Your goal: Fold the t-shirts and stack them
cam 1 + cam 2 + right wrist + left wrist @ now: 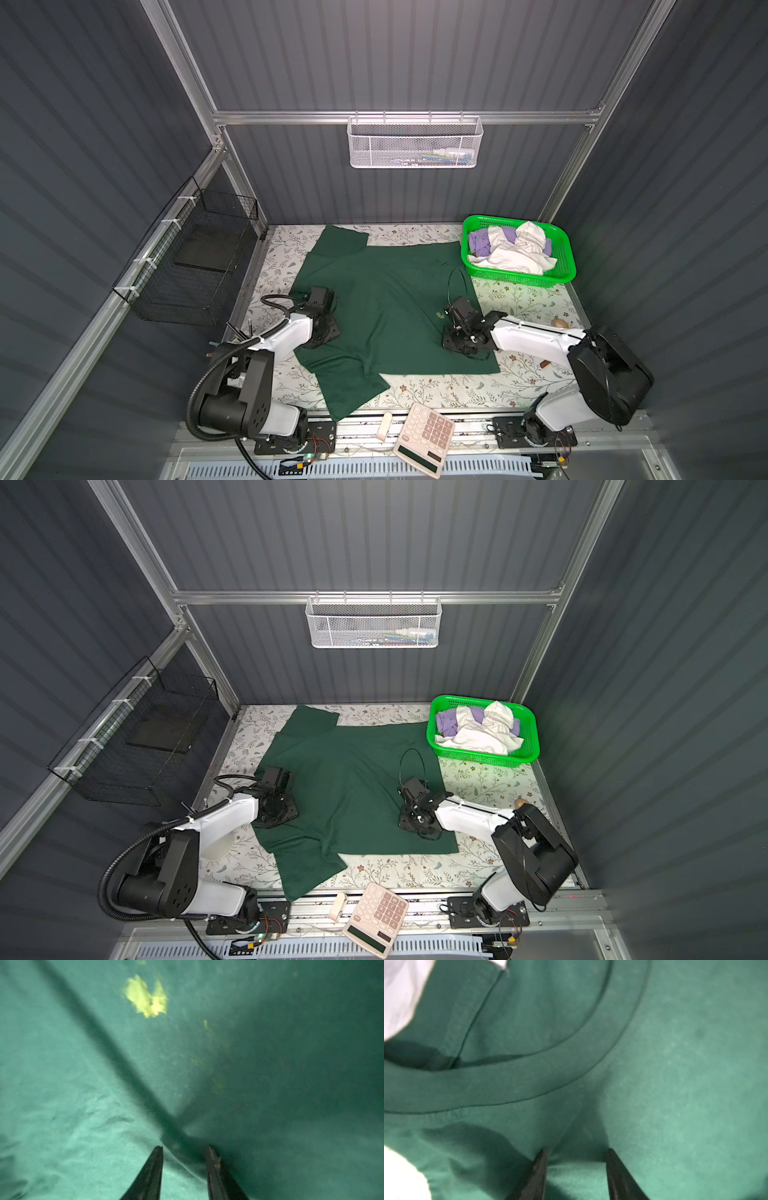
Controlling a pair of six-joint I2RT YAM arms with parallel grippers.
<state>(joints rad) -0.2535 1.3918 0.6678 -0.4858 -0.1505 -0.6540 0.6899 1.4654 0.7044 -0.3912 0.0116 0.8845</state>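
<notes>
A large dark green t-shirt (386, 299) (349, 779) lies spread flat on the floral table, with one sleeve toward the back wall and one toward the front edge. My left gripper (328, 332) (576, 1152) points down at it just beside the ribbed collar (508, 1088). Its jaws stand apart, with a low pucker of cloth between the fingertips (538, 1165). A white neck label (402, 991) shows nearby. My right gripper (457, 338) (184, 1150) presses on the shirt's right part near a pale yellow mark (147, 998), jaws apart over a crease. More t-shirts, white (519, 253) and lavender (478, 245), lie crumpled in the basket.
The bright green plastic basket (569, 270) stands at the back right of the table. A pink calculator (424, 436) lies on the front rail. A black wire basket (195, 266) hangs on the left wall and a white mesh basket (415, 143) on the back wall.
</notes>
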